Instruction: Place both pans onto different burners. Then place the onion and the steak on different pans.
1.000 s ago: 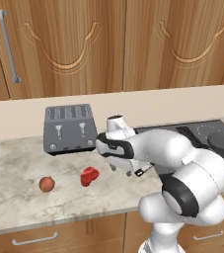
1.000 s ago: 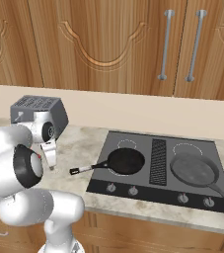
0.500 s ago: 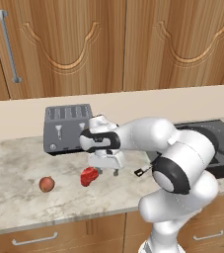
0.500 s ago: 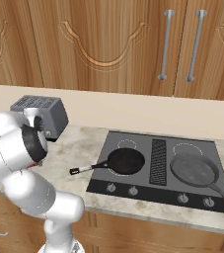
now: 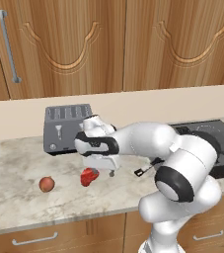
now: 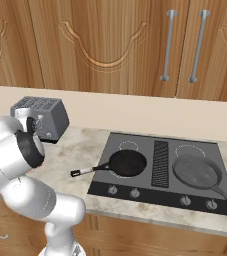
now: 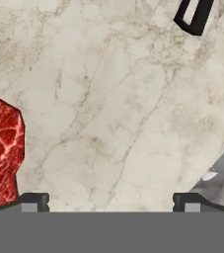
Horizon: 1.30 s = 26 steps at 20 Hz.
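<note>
The bright red steak (image 5: 88, 177) lies on the marble counter, and the small reddish-brown onion (image 5: 46, 184) rests to its left. My gripper (image 5: 102, 171) hovers just right of the steak and a little above the counter. In the hand view the gripper (image 7: 111, 202) is open, with bare counter between its fingers and the steak (image 7: 2, 148) just outside the left fingertip. The black pan (image 6: 127, 163) sits on the cooktop's left large burner, its handle (image 6: 87, 171) reaching over the counter. On the right large burner sits the wider grey pan (image 6: 196, 171).
A grey toaster (image 5: 66, 128) stands against the wall behind the steak. The dark cooktop (image 6: 160, 195) has a central vent grille (image 6: 159, 156) and two small burner rings (image 6: 129, 146) at the back. The black pan handle's end (image 7: 195, 15) shows at the hand view's top right.
My arm has swung left across the counter and lower, bringing the gripper from right of the steak to right beside it. The pans, steak and onion have stayed put.
</note>
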Tool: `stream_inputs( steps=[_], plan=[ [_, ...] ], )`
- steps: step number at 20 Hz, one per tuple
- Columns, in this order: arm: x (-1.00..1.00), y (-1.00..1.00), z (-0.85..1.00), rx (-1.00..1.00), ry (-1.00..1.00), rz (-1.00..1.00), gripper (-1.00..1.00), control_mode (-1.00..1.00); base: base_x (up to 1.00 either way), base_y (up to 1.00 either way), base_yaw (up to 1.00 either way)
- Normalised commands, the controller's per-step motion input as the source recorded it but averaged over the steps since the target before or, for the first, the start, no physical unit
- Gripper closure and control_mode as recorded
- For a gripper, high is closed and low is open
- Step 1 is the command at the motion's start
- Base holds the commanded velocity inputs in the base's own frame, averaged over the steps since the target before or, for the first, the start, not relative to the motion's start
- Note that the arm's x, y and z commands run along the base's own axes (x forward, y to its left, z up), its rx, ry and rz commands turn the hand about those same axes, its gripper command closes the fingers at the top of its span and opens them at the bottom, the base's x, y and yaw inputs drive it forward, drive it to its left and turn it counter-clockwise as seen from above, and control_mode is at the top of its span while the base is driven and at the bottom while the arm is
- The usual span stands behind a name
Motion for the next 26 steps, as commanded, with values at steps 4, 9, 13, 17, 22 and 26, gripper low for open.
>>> stream_inputs(
  steps=[4,9,13,17,22,26],
  plan=[
    [-0.15,0.03,0.00,0.09,-0.13,0.01,-1.00,-1.00,0.00,0.00,0.00],
    [0.00,0.01,0.00,0.15,-0.10,0.01,-1.00,-1.00,0.00,0.00,0.00],
    [0.01,0.01,0.00,0.11,-0.13,0.04,-1.00,-1.00,0.00,0.00,0.00],
    [0.24,0.12,0.00,0.02,-0.10,0.12,-1.00,-1.00,0.00,0.00,0.00],
    [0.44,0.20,0.00,0.01,-0.04,0.14,-1.00,-1.00,0.00,0.00,0.00],
    [0.39,0.25,0.00,0.06,0.00,0.14,-1.00,-1.00,0.00,0.00,0.00]
  ],
)
